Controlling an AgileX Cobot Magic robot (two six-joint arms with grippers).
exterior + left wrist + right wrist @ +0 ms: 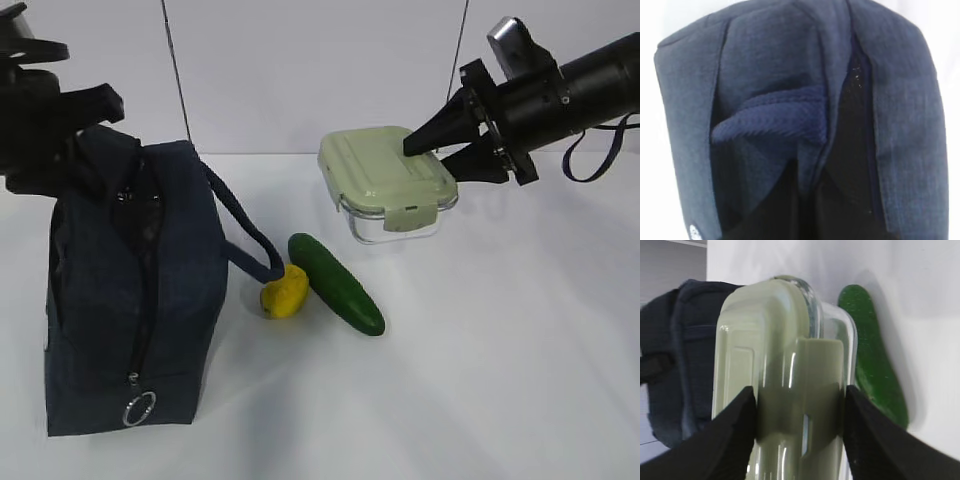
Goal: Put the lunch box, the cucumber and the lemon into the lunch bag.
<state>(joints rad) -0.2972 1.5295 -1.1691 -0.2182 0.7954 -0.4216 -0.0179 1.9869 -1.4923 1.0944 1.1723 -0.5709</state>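
Right gripper half-spread, clamping lunch box by its edge, lifted off table; left gripper pressed together at lunch bag top.

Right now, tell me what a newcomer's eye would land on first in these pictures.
First, the lunch box, tilted and held off the table at upper right, clamped between the right gripper fingers. Next, the dark lunch bag standing at left, its zipper open, with the left gripper at its top. Between them on the white table lie the lemon and the cucumber, touching.
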